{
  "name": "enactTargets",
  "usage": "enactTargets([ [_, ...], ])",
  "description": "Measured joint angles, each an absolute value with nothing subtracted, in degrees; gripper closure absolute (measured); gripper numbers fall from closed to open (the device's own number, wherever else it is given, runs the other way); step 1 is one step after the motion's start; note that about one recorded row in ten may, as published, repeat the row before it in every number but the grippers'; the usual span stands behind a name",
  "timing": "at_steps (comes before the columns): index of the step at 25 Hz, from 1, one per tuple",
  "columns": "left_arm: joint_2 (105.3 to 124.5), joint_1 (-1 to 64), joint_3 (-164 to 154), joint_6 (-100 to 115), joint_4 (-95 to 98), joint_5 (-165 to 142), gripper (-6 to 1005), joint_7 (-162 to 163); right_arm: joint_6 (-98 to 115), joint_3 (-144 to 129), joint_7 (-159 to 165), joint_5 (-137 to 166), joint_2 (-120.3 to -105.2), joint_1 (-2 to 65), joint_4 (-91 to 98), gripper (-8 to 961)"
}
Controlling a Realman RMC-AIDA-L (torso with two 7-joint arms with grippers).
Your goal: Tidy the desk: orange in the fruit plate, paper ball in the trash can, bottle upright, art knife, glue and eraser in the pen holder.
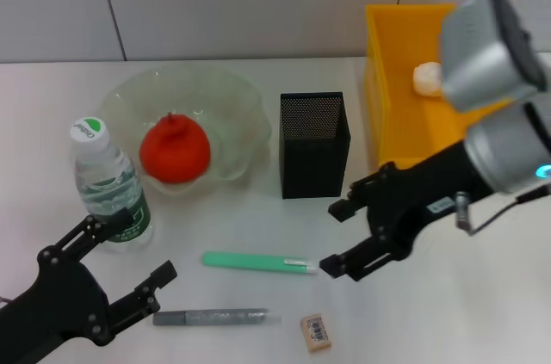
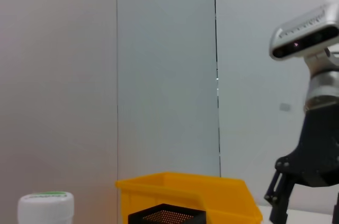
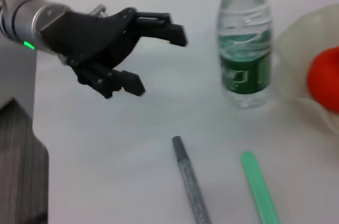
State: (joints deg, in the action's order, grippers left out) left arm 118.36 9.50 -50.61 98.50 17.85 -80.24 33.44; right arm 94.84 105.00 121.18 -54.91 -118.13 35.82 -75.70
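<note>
Bright, even overhead light, soft shadows under the bottle [image 1: 109, 185]; right wrist view slightly blurred.

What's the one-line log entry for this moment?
orange in fruit plate | paper ball in trash can | bottle upright | right gripper open, at green knife | left gripper open | eraser on desk

Tabletop [image 1: 482, 312]: white, smooth, matte, lit evenly with only soft shadows. Its far edge meets the wall directly.

Wall [image 1: 258, 3]: pale grey panels, split by thin dark vertical seams, one slanting at left and one at right in the head view. In the left wrist view the same panelling rises tall, with two seams running down it.

A strip of dark wood-grain surface [image 3: 21, 171] shows past the tabletop edge in the right wrist view.
</note>
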Motion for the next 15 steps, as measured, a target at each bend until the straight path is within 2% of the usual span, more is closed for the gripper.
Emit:
enactTargets([
  [9,118.30,9.3,-50.8,98.4,17.8,-81.7,188,33.7,90.0,91.8,141.3,-43.2,-118.53,44.7,-77.8,164],
  [15,118.21,9.4,-50.8,98.7,18.4,-81.8,188,33.7,86.6,88.0,145.2,-40.9,-118.97,50.5,-71.2,167],
])
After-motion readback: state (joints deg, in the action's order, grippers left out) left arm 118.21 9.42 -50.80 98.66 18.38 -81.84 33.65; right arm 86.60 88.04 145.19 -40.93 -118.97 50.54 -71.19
